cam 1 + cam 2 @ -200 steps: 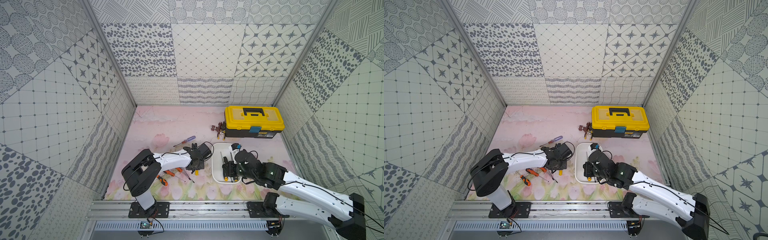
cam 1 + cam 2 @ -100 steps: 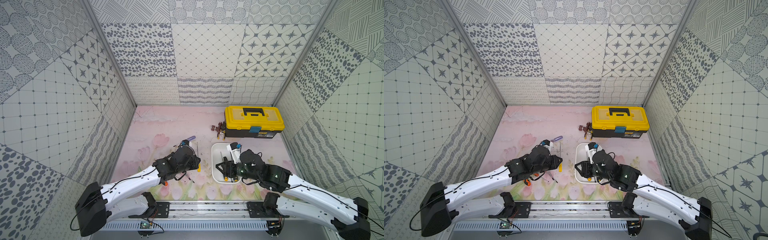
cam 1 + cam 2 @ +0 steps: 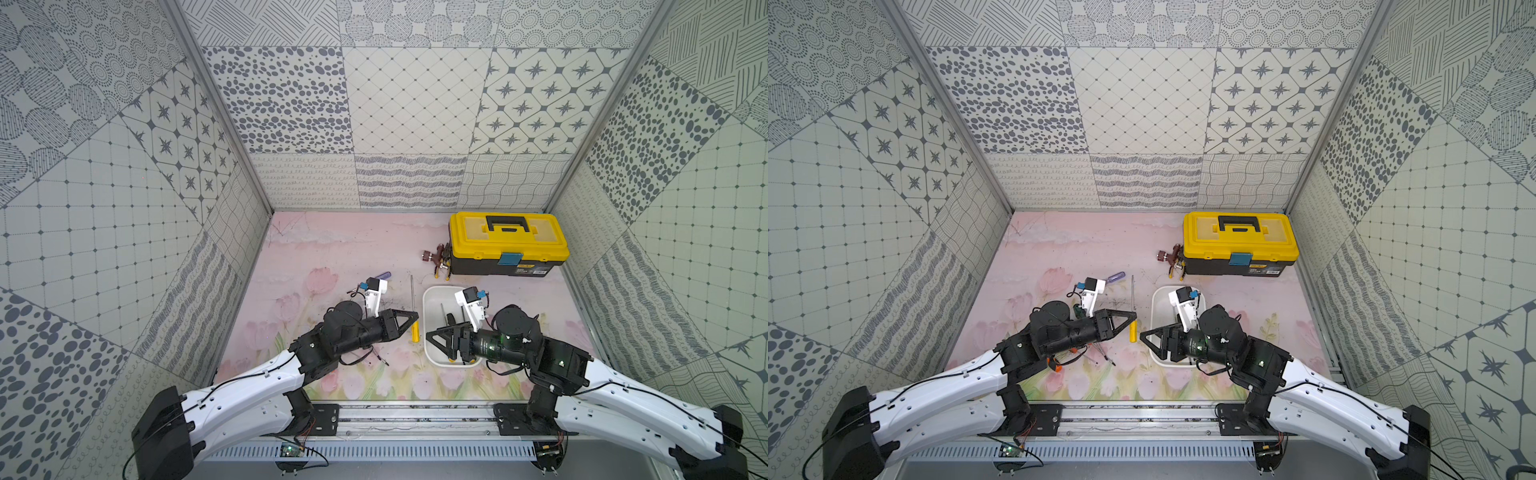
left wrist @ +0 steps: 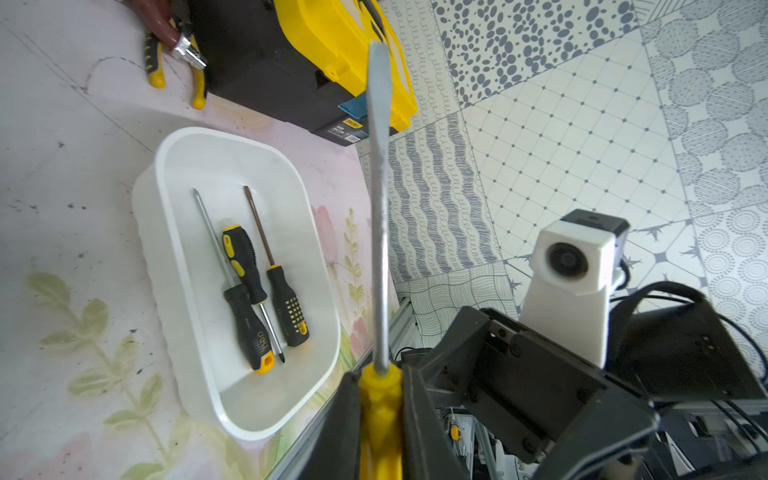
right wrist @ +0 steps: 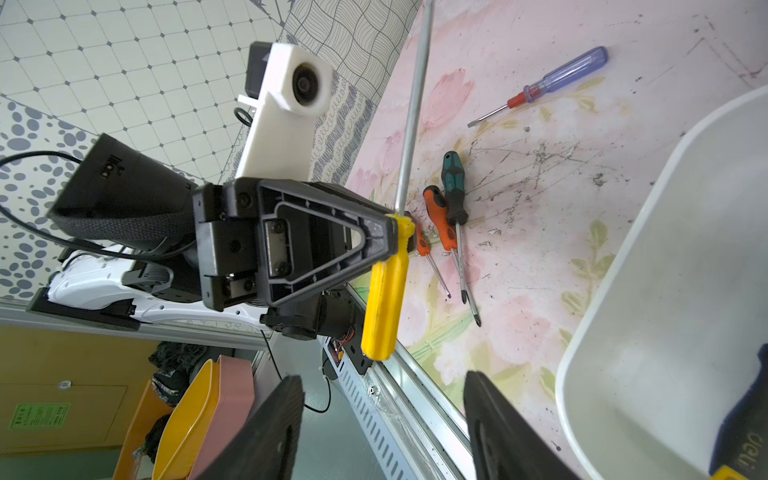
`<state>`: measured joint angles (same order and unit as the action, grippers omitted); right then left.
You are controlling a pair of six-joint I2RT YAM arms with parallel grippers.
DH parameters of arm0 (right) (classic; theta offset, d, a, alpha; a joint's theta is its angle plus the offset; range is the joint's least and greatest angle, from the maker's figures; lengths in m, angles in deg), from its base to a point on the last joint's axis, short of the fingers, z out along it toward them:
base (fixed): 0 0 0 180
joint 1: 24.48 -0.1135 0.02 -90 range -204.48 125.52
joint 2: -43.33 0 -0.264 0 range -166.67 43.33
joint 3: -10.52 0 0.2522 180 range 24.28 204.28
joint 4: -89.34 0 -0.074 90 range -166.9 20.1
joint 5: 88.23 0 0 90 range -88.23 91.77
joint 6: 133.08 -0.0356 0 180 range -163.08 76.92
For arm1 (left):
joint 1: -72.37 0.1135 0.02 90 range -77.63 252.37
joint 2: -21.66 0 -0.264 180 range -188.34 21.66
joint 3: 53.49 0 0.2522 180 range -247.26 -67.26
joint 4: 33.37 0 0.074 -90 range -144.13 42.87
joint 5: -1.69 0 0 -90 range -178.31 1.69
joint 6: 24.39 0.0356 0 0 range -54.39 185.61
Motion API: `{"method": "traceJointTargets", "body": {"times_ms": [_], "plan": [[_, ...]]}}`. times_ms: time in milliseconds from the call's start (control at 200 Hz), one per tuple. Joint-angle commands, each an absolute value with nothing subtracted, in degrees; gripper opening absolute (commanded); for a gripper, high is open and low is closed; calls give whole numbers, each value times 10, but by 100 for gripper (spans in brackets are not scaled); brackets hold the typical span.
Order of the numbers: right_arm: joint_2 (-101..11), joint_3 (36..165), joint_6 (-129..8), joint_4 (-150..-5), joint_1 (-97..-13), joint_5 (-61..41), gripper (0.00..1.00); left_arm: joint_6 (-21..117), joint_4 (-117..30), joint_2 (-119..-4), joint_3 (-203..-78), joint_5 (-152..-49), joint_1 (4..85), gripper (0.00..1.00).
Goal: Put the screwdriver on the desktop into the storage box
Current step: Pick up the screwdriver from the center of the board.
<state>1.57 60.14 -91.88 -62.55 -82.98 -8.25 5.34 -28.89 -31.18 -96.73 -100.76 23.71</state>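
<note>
We see the left claw [image 3: 415,319] clamped tight on the yellow-handled screwdriver [image 3: 414,333], gripping the top of the handle, with the shaft pointing to 12 o'clock in both top views. The tool is lifted off the counter [image 3: 332,249], just at 9 o'clock of the storage box [image 3: 440,288], not inside it. The right claw [image 5: 378,415] stands wide apart and empty at the box's 8 o'clock edge, its tips facing the left claw. Three black-and-yellow screwdrivers [image 4: 249,328] lie in the box. On the counter we find a purple-handled screwdriver [image 5: 561,75] at 10 o'clock of the box and a yellow toolbox [image 3: 507,237] at 1 o'clock
</note>
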Motion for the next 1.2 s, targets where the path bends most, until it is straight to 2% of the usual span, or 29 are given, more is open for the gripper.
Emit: {"method": "traceJointTargets", "body": {"times_ms": [0, 305, 635, 880, 1196], "plan": [[19, 592, -923, -675, -832, -97, 70, 11, -119, -309, -955, -1075, 236, 0], [5, 587, -927, -691, -832, -105, 74, 3, -94, -311, -945, -1081, 237, 0], [15, 571, -933, -735, -832, -129, 70, -24, -37, -316, -930, -1083, 236, 0], [16, 563, -940, -759, -832, -137, 62, -38, -6, -318, -925, -1091, 237, 0], [5, 556, -958, -827, -833, -151, 42, -40, 7, -334, -919, -1091, 235, 0]]}}
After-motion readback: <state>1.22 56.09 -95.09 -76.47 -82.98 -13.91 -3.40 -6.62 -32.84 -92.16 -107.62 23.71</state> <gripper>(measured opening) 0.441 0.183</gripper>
